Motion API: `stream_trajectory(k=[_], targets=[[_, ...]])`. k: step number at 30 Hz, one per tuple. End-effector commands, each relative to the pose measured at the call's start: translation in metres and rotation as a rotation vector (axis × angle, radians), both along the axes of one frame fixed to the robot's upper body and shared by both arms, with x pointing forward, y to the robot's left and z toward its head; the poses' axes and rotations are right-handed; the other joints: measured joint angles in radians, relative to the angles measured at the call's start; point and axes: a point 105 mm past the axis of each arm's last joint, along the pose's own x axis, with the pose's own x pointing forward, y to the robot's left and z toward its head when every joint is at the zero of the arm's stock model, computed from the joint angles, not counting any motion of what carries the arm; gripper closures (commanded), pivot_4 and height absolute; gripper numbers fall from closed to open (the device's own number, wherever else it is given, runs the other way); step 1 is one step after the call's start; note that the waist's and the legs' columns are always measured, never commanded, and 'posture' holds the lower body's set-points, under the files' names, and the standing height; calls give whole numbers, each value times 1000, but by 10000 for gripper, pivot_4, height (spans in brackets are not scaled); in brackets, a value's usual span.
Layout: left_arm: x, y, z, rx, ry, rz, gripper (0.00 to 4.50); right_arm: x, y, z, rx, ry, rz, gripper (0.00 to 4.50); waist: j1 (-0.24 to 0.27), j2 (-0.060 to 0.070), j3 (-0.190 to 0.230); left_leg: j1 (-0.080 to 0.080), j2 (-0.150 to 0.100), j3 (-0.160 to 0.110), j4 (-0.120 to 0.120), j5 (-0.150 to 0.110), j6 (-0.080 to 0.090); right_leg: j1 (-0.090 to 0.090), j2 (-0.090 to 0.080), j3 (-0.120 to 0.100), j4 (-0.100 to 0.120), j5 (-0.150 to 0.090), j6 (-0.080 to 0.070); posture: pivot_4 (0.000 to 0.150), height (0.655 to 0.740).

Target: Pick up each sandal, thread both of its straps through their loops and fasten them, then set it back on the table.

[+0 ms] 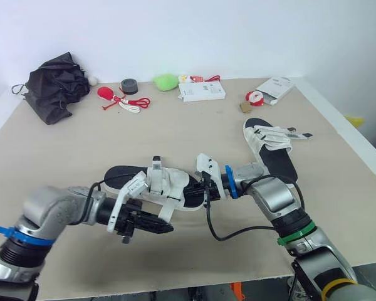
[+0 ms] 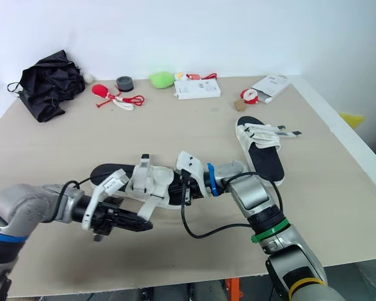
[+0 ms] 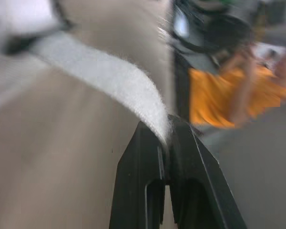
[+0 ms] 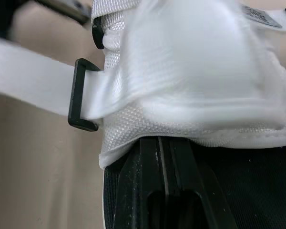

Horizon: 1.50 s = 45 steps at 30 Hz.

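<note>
Left fingers (image 1: pixel 165 227): closed, pinching the free end of a white strap (image 3: pixel 109 76); I hold it on the near side of the sandal.
Right fingers (image 1: pixel 199 190): closed at the right end of the sandal, tips tucked under the white upper.
Sandal (image 1: pixel 122 176): near centre of the table (image 1: pixel 207 135), between my two arms, lying left to right; I cannot tell whether it touches the table.
Loop (image 4: pixel 81 95): black, rectangular; a white strap passes through it.
Second sandal (image 1: pixel 272 150): flat on the table, far right, well apart from my fingers.
</note>
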Motion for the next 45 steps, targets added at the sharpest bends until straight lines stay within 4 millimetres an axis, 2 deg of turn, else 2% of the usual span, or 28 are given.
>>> stream_trajectory(k=[1, 5, 7, 9, 12, 14, 16, 21, 24, 29, 32, 36, 39, 42, 45], targets=[[-9, -6, 28, -76, -7, -102, 43947, -1, -2, -14, -44, 34, -11, 45000, -1, 0, 0, 0, 0, 0, 0, 0, 0, 0, 0, 0, 0, 0, 0, 1500, 7400], [-3, -18, 52, -151, -42, -130, 43947, -1, -2, -13, -45, 34, -10, 45000, -2, 0, 0, -1, 0, 0, 0, 0, 0, 0, 0, 1, 0, 0, 0, 1500, 7400], [7, -21, 62, -181, -59, -101, 43947, -1, -3, -14, -46, 33, -10, 45000, -2, 0, 0, -1, 0, 1, 0, 0, 0, -2, 1, 2, 0, 0, 0, 1500, 7400], [26, -21, 68, -214, -46, -19, 43947, -1, -3, -14, -47, 34, -11, 45000, 0, 0, 0, -2, 0, 0, 0, 0, 0, -3, 2, 2, 0, 0, 0, 1500, 7400], [71, -18, 76, -285, 45, 182, 43947, -1, -4, -14, -49, 34, -13, 45000, 2, -1, 1, -3, 1, 0, 1, 0, -1, -3, 3, 2, 1, 0, 1, 1500, 7400], [92, -17, 72, -285, 96, 291, 43947, -1, -4, -14, -49, 33, -14, 45000, 1, -1, 1, -3, 0, 0, 3, 1, -1, -3, 2, 1, 2, 1, 2, 1500, 7400], [112, -15, 56, -227, 154, 403, 43947, -1, -4, -14, -48, 34, -14, 45000, -1, -1, 1, -3, 0, 0, 3, 1, -1, -3, 2, 2, 2, 2, 2, 1500, 7400], [122, -23, 22, -100, 252, 464, 43947, -1, -4, -14, -47, 34, -17, 45000, 0, -1, 1, -3, -2, 1, 3, 1, -1, -3, -1, 2, 2, 2, 3, 1500, 7400], [121, -30, 4, -39, 267, 459, 34827, -1, -4, -13, -43, 35, -20, 45000, 0, -1, 1, -2, -3, 1, 3, 2, -3, -3, -2, 2, 2, 2, 3, 1500, 7400], [118, -41, 0, -57, 288, 418, 11190, -1, -4, -14, -43, 36, -23, 45000, 1, -1, 0, -1, -4, 1, 3, 2, -3, -1, -3, 2, 2, 3, 3, 1500, 7400], [122, -46, -5, -51, 294, 428, 102, -1, -4, -14, -41, 38, -26, 45000, 2, -1, 0, -1, -4, 0, 3, 2, -3, 0, -4, 2, 2, 3, 3, 1500, 7400], [137, -39, -25, 40, 281, 534, 102, -1, -3, -15, -38, 41, -32, 45000, 2, -1, -1, 3, -6, -1, 3, 2, -3, 5, -5, 0, 2, 3, 4, 1500, 7400], [152, -34, -27, 27, 260, 621, 102, -2, -3, -16, -38, 44, -33, 45000, 2, 0, -2, 5, -6, -2, 3, 3, -1, 7, -5, 0, 2, 3, 5, 1500, 7400], [172, -36, -5, -112, 269, 704, 102, -2, -2, -16, -37, 45, -33, 45000, 7, 1, -2, 7, -7, -3, 3, 5, 2, 9, -7, -2, 2, 5, 6, 1500, 7400], [184, -38, 26, -267, 298, 739, 102, -3, -2, -17, -37, 46, -34, 45000, 6, 0, -1, 6, -8, -4, 3, 8, 2, 9, -8, -2, 2, 7, 9, 1500, 7400]])
